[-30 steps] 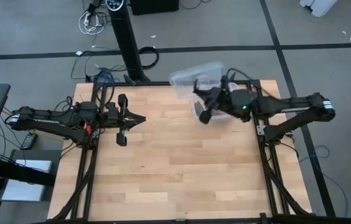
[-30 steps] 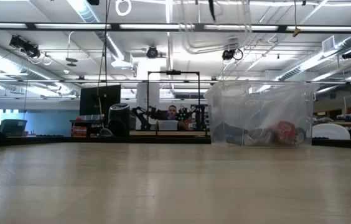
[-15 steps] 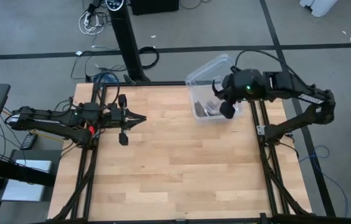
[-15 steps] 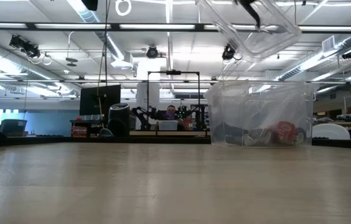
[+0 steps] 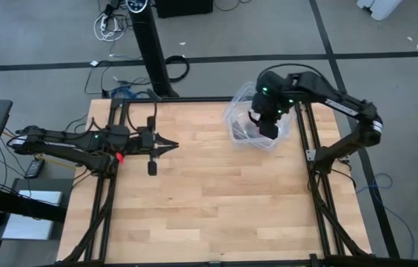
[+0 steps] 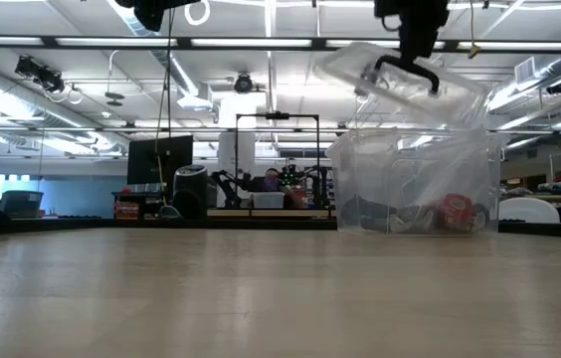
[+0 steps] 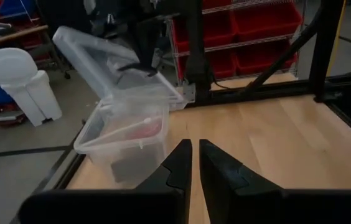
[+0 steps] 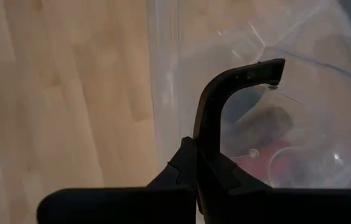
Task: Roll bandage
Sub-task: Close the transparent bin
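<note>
You are working in a robotics lab or industrial workshop. Your wooden tabletop [image 5: 194, 193] sits on a black metal frame over a smooth grey floor strewn with cables [image 5: 109, 26]. Across the room you can see exposed ceiling ducts [image 6: 161, 75], strip lights, a monitor [image 6: 159, 159] and another arm rig [image 6: 276, 149], and shelving holds red storage bins [image 7: 250, 25].
</note>
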You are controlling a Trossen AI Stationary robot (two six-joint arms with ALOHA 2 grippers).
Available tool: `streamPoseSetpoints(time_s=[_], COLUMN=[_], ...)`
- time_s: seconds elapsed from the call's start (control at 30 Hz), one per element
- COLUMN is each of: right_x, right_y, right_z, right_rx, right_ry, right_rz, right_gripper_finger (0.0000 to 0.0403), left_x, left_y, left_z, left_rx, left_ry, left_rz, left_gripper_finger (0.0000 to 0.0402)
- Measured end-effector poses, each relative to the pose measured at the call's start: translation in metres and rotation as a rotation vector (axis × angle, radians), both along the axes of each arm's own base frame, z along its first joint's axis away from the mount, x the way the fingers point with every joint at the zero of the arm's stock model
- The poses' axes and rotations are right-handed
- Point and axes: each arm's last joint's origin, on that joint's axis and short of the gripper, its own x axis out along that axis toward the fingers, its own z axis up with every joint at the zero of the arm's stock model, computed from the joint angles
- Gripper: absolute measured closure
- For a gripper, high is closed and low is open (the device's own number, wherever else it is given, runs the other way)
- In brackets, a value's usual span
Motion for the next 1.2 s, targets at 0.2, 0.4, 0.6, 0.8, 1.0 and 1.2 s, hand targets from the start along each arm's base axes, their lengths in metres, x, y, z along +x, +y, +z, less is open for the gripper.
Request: streamPoseSetpoints(time_s=[0.2,0.4,0.6,0.8,1.0,1.2], right_x=[0.015,0.024,0.025,0.031,0.057,0.078], right_y=[-0.024,-0.040,-0.039,-0.013,0.035,0.089], right_z=[-0.028,-0.050,-0.056,-0.041,-0.040,-0.073], right_rx=[0.015,-0.024,-0.032,0.011,0.179,0.227], right_ry=[0.149,0.289,0.374,0.276,0.116,0.087], right_rz=[0.101,0.190,0.199,0.197,0.308,0.461], right_gripper_finger=[0.0403,0.0403,0.0403,0.0403,0.0403,0.0403], left_x=[0.008,0.014,0.018,0.018,0.017,0.014], left_y=[-0.001,-0.001,-0.002,0.000,0.000,-0.006], left_z=[-0.006,-0.012,-0.016,-0.016,-0.038,-0.068], left_rx=[0.003,0.006,0.007,0.019,-0.059,-0.150], left_ry=[0.035,0.070,0.086,0.086,0.119,0.086], left_rz=[0.001,0.001,0.001,0.058,0.075,0.002], left_gripper_finger=[0.0365,0.0365,0.0365,0.0377,0.0396,0.0396])
